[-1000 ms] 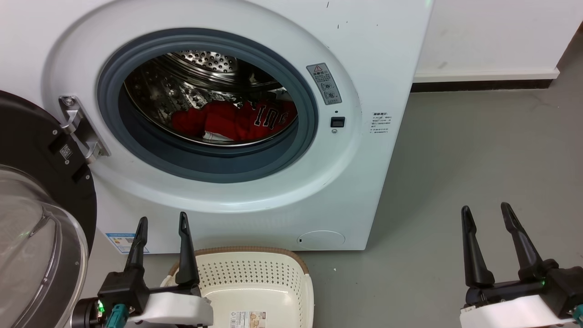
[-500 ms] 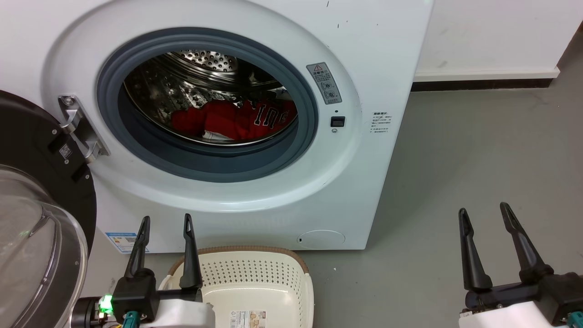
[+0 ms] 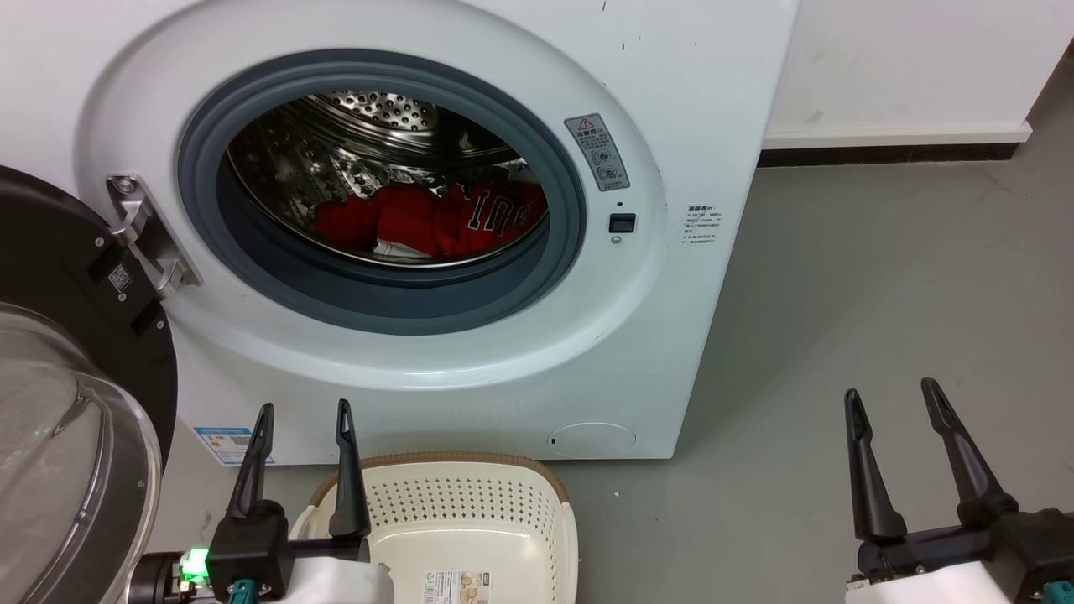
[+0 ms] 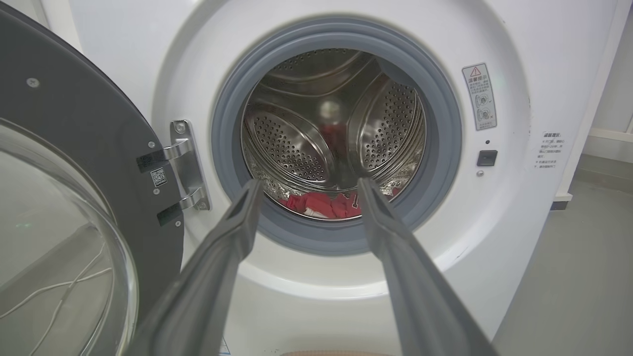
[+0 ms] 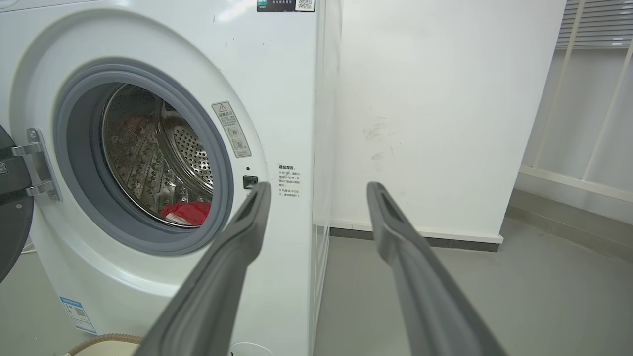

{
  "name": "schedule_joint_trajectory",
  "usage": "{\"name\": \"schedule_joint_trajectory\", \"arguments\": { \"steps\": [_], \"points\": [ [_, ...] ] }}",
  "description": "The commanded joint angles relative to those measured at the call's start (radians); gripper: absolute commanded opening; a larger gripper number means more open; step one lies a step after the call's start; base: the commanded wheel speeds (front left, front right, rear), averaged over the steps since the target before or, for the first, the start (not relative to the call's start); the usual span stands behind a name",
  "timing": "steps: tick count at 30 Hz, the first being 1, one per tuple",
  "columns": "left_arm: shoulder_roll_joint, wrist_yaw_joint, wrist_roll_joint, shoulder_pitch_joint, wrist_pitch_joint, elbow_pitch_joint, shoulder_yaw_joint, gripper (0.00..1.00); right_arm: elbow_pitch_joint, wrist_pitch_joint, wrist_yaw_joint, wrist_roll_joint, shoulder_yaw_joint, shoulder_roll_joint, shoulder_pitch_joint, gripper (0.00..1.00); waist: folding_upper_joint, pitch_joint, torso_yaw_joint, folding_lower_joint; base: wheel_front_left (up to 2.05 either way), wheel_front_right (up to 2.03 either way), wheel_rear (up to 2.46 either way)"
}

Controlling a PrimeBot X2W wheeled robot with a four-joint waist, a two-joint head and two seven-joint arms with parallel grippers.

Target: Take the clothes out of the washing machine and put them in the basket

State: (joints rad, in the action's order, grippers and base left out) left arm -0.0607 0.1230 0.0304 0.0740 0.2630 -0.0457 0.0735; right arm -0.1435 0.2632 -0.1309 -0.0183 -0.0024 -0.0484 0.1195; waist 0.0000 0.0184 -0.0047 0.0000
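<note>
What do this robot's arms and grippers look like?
The left gripper and the right gripper each have two long, tapered black fingers, a black base and a white forearm shell. A green light glows at the left base, a teal connector below it.

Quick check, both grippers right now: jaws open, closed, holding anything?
Left gripper: jaws open, holding nothing.
Right gripper: jaws open, holding nothing.
</note>
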Motion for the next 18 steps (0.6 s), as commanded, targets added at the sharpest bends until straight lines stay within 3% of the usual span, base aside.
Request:
{"name": "schedule_joint_trajectory", "arguments": {
  "steps": [1,13,18],
  "points": [
    [0.002,-0.004,0.002,0.005,0.003,0.003,-0.004,1.00,0.002,0.002,0.000,-0.005,0.000,-0.003,0.008,1.00,0.0000,0.000,0.000,0.0000,0.00,0.00,0.00],
    [0.009,-0.001,0.008,0.000,0.003,0.026,-0.030,1.00,0.003,0.002,0.000,-0.014,0.007,-0.003,-0.004,1.00,0.0000,0.009,-0.012,0.0000,0.00,0.00,0.00],
    [0.010,-0.024,0.027,-0.064,0.003,0.060,-0.053,1.00,-0.005,0.002,0.000,-0.016,0.009,-0.003,-0.028,1.00,0.0000,0.041,-0.029,0.0000,0.00,0.00,0.00]
  ]
}}
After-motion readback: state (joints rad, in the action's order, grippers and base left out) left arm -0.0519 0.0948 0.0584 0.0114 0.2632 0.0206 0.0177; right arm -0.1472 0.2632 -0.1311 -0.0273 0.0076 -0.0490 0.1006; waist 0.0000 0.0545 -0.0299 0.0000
